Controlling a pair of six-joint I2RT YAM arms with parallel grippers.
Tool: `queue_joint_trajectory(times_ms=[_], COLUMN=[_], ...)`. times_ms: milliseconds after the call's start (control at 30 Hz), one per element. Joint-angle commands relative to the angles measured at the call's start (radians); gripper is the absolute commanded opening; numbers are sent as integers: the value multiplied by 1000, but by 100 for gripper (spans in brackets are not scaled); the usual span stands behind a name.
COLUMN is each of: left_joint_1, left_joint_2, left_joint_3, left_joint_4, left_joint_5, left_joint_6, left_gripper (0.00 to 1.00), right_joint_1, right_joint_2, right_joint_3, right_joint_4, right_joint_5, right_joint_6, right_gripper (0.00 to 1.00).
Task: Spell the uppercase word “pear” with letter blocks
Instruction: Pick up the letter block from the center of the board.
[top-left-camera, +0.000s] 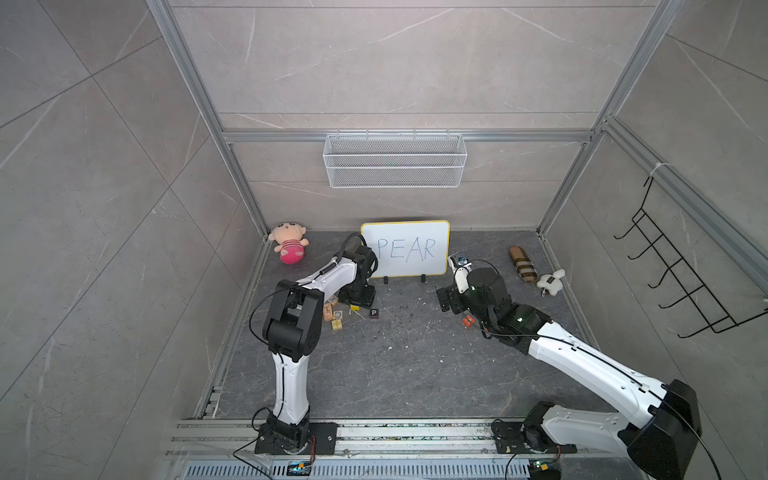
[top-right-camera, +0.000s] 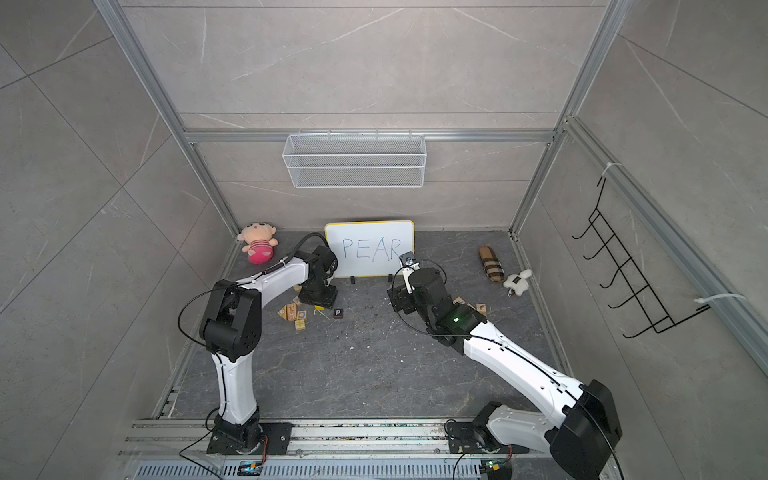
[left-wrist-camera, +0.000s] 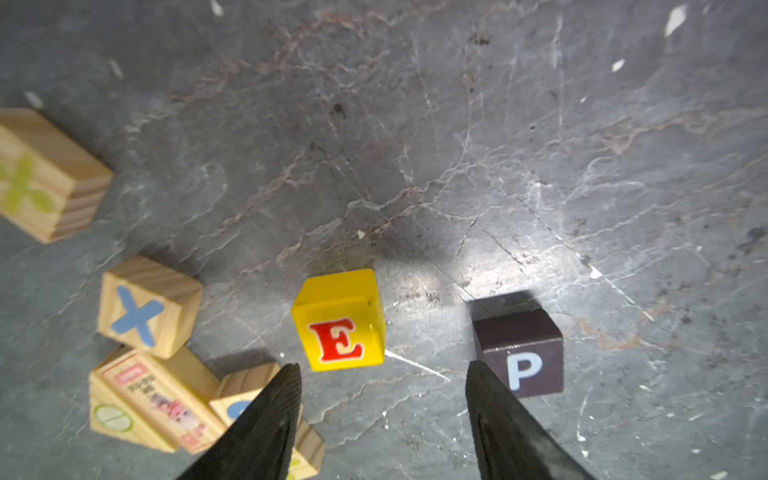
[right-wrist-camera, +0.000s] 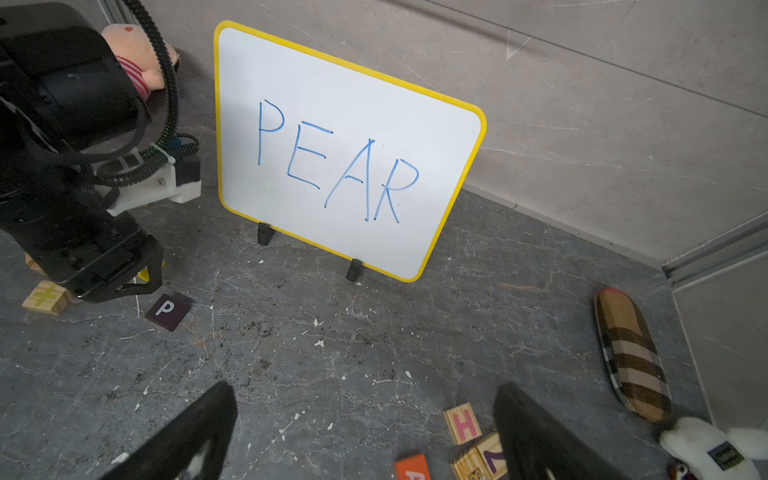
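The yellow block with a red E (left-wrist-camera: 338, 320) lies on the dark floor just ahead of my left gripper (left-wrist-camera: 382, 365). That gripper is open with only bare floor between its fingers. The black block with a white P (left-wrist-camera: 519, 353) sits beside one finger (left-wrist-camera: 494, 407), which partly covers it. Both top views show P (top-left-camera: 374, 313) (top-right-camera: 338, 313) right of E (top-left-camera: 354, 308). My right gripper (right-wrist-camera: 365, 388) is open and holds nothing. An orange-red block (right-wrist-camera: 411, 467) with a white letter cut off by the frame edge lies below it, also visible in a top view (top-left-camera: 468, 321).
Tan wooden blocks (left-wrist-camera: 147, 307) cluster left of E, and others, one with an H (right-wrist-camera: 462, 423), lie by the right gripper. A yellow-framed whiteboard (top-left-camera: 405, 249) reading PEAR stands at the back. A plush doll (top-left-camera: 289, 245), a striped case (top-left-camera: 523, 264) and a white plush toy (top-left-camera: 550, 282) lie near the walls.
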Motion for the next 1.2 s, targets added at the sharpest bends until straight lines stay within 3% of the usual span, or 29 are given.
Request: queue_joint_trajectory(times_ms=[0, 600, 1000, 1100, 1167], left_joint_1=[11, 18, 18, 18, 18], left_joint_2=[-52, 72, 95, 97, 97], left_joint_3=[37, 12, -3, 0, 2], left_joint_4=[-40, 44, 66, 58, 52], left_joint_5=[-67, -33, -75, -93, -95], left_joint_6=[-56, -104, -119, -121, -122], left_gripper=[68, 70, 52, 42, 40], right_joint_1=[8, 12, 16, 17, 18], right_joint_2=[6, 11, 5, 6, 9], right_joint_3=[5, 6, 8, 8, 7], right_joint_4=[4, 3, -2, -3, -4], right_joint_5=[11, 19, 20, 23, 23], right_joint_6=[-7, -16, -24, -25, -24], right_gripper=[99, 99, 99, 99, 99])
